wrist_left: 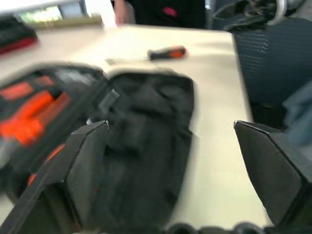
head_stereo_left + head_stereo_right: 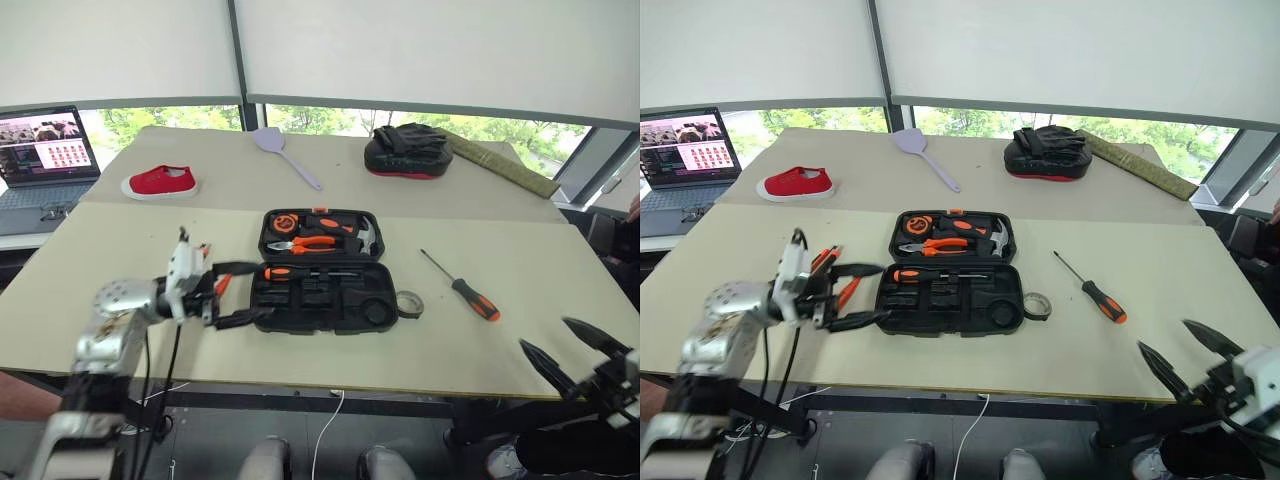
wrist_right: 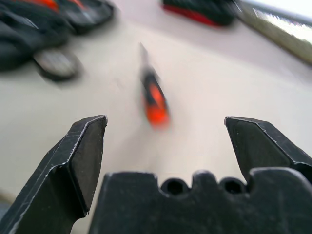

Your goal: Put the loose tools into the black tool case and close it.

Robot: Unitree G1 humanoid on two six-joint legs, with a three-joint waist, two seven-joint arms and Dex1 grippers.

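Laptop [image 2: 45, 150], far left, screen lit, on side desk.
Red shoe [image 2: 160, 181], rear table [image 2: 230, 180], left part.
Left gripper [image 2: 238, 293]: fingers spread wide, nothing held; tips just beside left edge of tool case, one finger [image 2: 236, 267] near hinge line, other by front corner. Orange-tipped items [image 2: 845, 290] on table by gripper, partly hidden behind it; type unclear.
Lilac fly swatter [image 2: 284, 153], rear table, centre-left.
Black tool case [image 2: 322, 271], open flat, centre of front table [image 2: 500, 350]. Rear half: pliers, hammer, tape measure in slots. Front half: one orange-black screwdriver [image 2: 305, 272] lying along hinge edge; other slots look dark, contents unclear.
Grey tape roll [image 2: 408, 303], on table, touching or just beside case's right front corner.
Black-and-red mitt [image 2: 406, 151], rear table, centre-right.
Loose screwdriver [image 2: 462, 286], orange-black handle, on table right of case, well apart, shaft pointing back-left.
Right gripper [image 2: 572, 352]: at front right table edge, fingers wide apart, empty, well apart from loose screwdriver.
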